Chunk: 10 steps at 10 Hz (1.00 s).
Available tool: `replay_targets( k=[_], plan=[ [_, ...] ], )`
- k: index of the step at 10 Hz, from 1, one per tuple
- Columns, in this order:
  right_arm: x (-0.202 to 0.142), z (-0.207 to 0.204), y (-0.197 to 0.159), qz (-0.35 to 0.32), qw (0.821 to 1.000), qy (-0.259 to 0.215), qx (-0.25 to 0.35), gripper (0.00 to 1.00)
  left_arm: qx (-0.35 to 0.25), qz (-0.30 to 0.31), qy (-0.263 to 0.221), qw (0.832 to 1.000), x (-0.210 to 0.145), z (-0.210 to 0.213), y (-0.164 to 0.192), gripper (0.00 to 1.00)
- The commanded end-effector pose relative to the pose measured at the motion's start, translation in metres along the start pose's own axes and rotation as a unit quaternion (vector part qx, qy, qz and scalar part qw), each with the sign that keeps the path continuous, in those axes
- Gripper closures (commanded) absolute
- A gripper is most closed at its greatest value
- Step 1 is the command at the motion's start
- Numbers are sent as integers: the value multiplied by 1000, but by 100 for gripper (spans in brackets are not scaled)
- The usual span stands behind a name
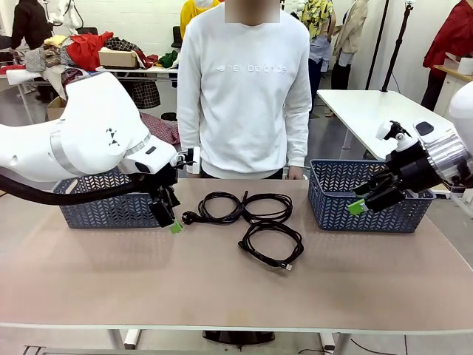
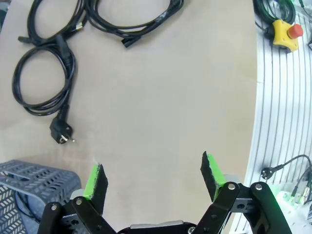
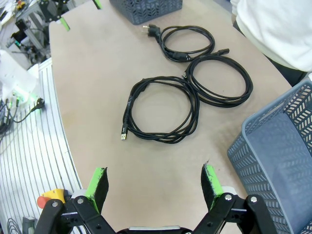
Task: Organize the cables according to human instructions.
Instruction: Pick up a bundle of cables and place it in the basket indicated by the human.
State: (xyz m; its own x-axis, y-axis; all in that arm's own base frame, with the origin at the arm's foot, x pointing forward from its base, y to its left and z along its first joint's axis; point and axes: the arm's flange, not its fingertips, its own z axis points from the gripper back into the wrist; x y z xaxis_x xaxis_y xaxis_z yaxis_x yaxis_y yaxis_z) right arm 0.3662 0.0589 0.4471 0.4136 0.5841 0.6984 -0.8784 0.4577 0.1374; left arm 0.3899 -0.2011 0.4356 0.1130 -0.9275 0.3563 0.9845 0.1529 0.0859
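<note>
Three black cables lie coiled mid-table: one with a chunky plug [image 1: 214, 208] [image 2: 43, 78] [image 3: 187, 41], one beside it [image 1: 267, 206] [image 3: 219, 80], and one nearer me with a small flat connector [image 1: 271, 244] [image 3: 163, 109]. My left gripper [image 1: 171, 219] [image 2: 153, 178] hangs open just left of the plug end, over bare table, holding nothing. My right gripper [image 1: 362, 201] [image 3: 155, 185] stands open in front of the right basket, a short way off the nearest coil, with nothing between its fingers.
A blue-grey basket [image 1: 96, 208] [image 2: 29, 180] stands at the left behind my left arm, another [image 1: 369, 200] [image 3: 278, 161] at the right. A person in a white sweater [image 1: 244, 89] stands at the far edge. A yellow stop button [image 2: 285, 34] sits off the table's edge.
</note>
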Motion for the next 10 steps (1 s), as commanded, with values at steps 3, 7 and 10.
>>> replay_targets(
  k=[3,7,10],
  plan=[
    [0,-2,-5,13,1000,-14,2,0,-3,5,1,1000,0,1,1,0],
    [0,-2,-5,13,1000,-14,2,0,-3,5,1,1000,0,1,1,0],
    [0,-2,-5,13,1000,-14,2,0,-3,5,1,1000,0,1,1,0]
  ],
)
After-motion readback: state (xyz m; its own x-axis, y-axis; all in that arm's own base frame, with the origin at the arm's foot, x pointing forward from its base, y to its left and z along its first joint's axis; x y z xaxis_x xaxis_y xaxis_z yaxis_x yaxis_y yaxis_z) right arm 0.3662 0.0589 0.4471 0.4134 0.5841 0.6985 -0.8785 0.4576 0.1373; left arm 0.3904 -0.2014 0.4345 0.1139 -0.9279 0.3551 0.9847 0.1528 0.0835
